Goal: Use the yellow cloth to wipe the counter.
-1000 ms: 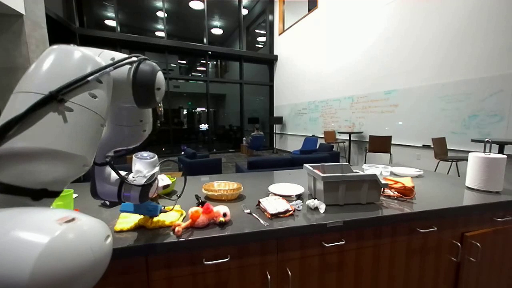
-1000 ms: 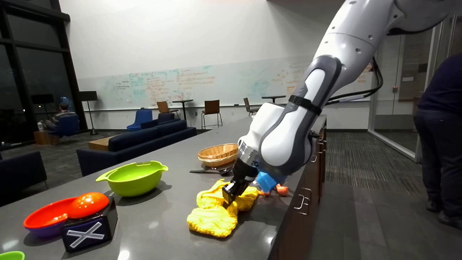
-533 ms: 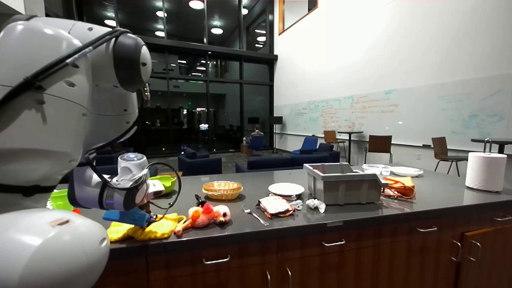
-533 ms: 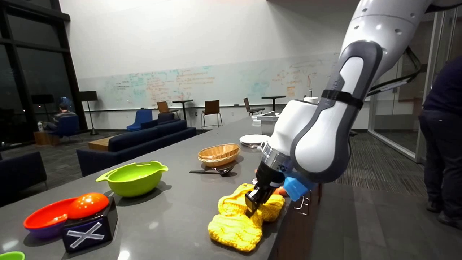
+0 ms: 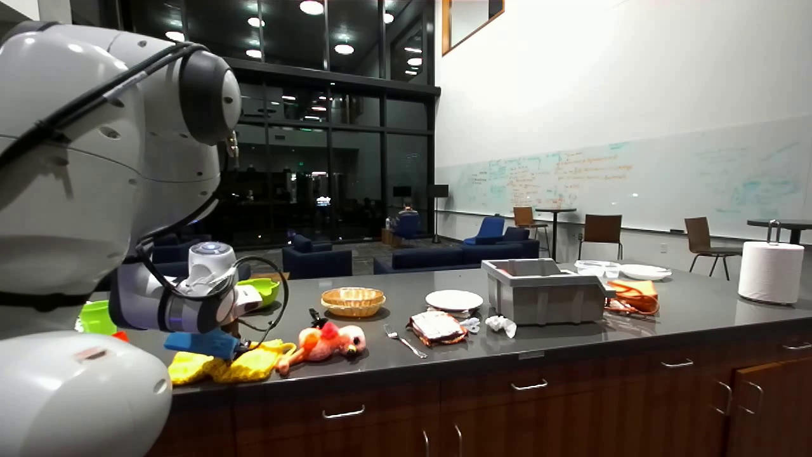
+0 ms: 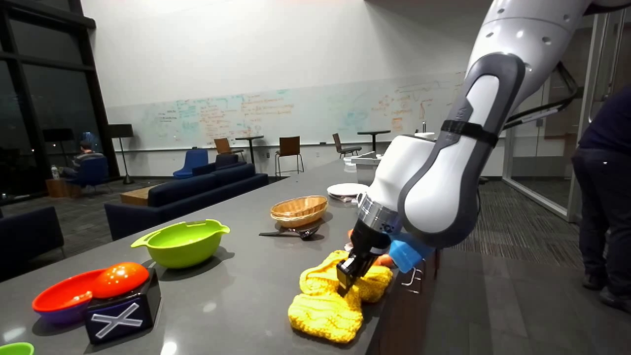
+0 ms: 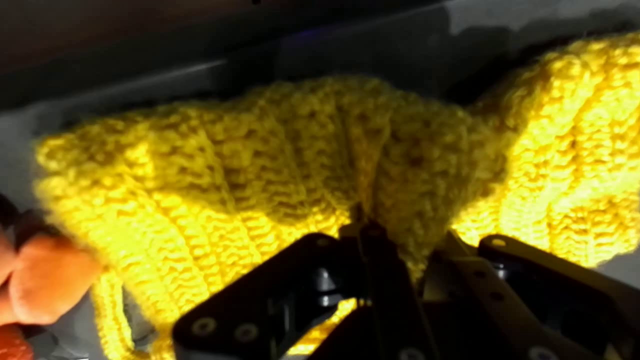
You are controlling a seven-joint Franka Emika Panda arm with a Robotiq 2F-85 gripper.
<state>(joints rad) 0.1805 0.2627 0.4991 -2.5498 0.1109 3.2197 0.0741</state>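
The yellow cloth (image 6: pixel 325 315) lies bunched on the dark grey counter (image 6: pixel 246 281), near its front edge. It also shows in an exterior view (image 5: pixel 257 366), partly hidden by the arm and a blue part on the wrist. My gripper (image 6: pixel 342 288) points down into the middle of the cloth. In the wrist view, the cloth (image 7: pixel 190 215) spreads to both sides of the jaws, and a fold is pinched between the fingertips (image 7: pixel 395 240). The gripper is shut on that fold. The cloth rests on the counter.
A pink-orange plush toy (image 5: pixel 330 343) lies beside the cloth. Farther along are a fork (image 5: pixel 405 341), a wicker basket (image 5: pixel 353 302), a white plate (image 5: pixel 453 300) and a grey bin (image 5: pixel 545 298). A lime-green bowl (image 6: pixel 185 246) and a black box (image 6: pixel 123 315) stand toward the other side.
Over the first half second, my gripper and the cloth slid together across the counter toward its front edge. Since then they have barely moved.
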